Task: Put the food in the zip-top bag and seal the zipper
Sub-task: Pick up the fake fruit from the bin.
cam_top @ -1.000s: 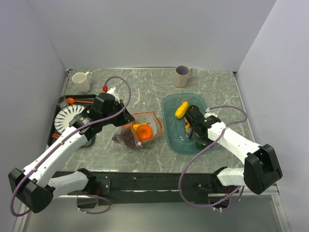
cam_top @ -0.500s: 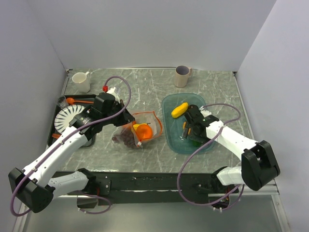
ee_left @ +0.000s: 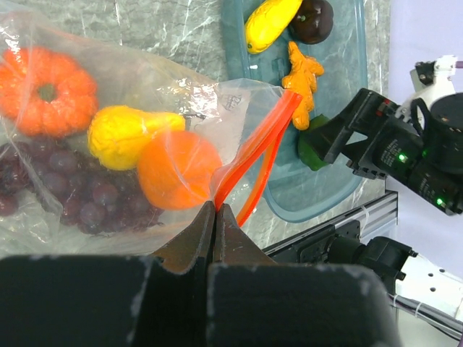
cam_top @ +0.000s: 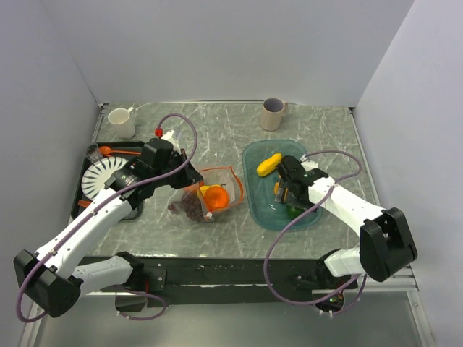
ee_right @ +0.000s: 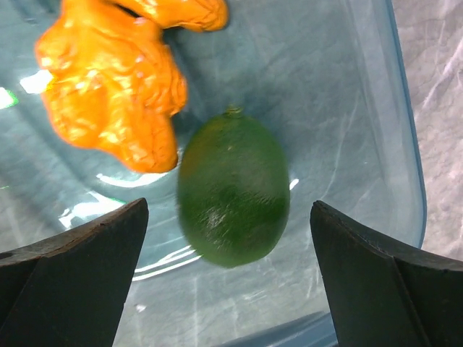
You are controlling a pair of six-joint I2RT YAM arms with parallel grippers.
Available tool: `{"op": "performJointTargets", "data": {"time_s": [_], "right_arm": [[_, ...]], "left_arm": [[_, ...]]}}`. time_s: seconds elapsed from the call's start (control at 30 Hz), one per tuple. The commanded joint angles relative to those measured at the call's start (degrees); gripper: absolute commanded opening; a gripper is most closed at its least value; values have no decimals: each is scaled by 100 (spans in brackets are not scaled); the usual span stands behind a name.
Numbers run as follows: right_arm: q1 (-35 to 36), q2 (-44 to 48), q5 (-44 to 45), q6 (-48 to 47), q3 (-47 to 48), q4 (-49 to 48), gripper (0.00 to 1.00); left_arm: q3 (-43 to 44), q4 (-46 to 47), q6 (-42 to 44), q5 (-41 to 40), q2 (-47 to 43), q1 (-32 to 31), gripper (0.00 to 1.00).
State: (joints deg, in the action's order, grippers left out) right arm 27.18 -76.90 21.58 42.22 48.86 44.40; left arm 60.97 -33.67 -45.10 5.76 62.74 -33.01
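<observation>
The clear zip-top bag [cam_top: 210, 194] lies left of the teal tray [cam_top: 255, 210], its mouth open. My left gripper [ee_left: 215, 210] is shut on the bag's edge at the orange-red zipper [ee_left: 253, 148]. The bag holds a grape bunch [ee_left: 79, 195], an orange pumpkin [ee_left: 47, 90], a yellow fruit [ee_left: 130, 134] and a round orange one [ee_left: 177, 170]. My right gripper [ee_right: 228, 217] is open over the tray, its fingers on either side of a green fruit [ee_right: 233, 189] without touching it. An orange knobbly piece [ee_right: 116, 101] lies beside it. A banana [cam_top: 269, 164] lies further back.
A beige mug [cam_top: 273, 113] stands at the back centre and a white mug [cam_top: 121, 123] at the back left. A black tray [cam_top: 81, 210] on the left holds a white ribbed dish [cam_top: 101, 177] and an orange spoon [cam_top: 108, 150]. A dark plum [ee_left: 312, 18] lies in the teal tray.
My right gripper has shifted a little toward the back of the tray, over the green fruit. The banana has turned slightly. My left arm has held still with the bag.
</observation>
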Motion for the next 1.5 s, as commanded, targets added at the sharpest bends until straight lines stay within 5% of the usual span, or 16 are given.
{"op": "performJointTargets", "data": {"time_s": [0.0,0.6,1.37,1.47], "right_arm": [[-169,-97,109,-47,115,-28,98],[-336,44,-761,-337,-386,-775,76],[-318,711,-2061,-794,-641,-1275,26],[-318,879,-2132,-776,-737,-1381,10]], "left_arm": [[47,229,45,31,-104,6,1],[143,220,-7,22,-60,6,1],[73,300,-51,48,-69,6,1],[73,291,-43,57,-60,6,1]]}}
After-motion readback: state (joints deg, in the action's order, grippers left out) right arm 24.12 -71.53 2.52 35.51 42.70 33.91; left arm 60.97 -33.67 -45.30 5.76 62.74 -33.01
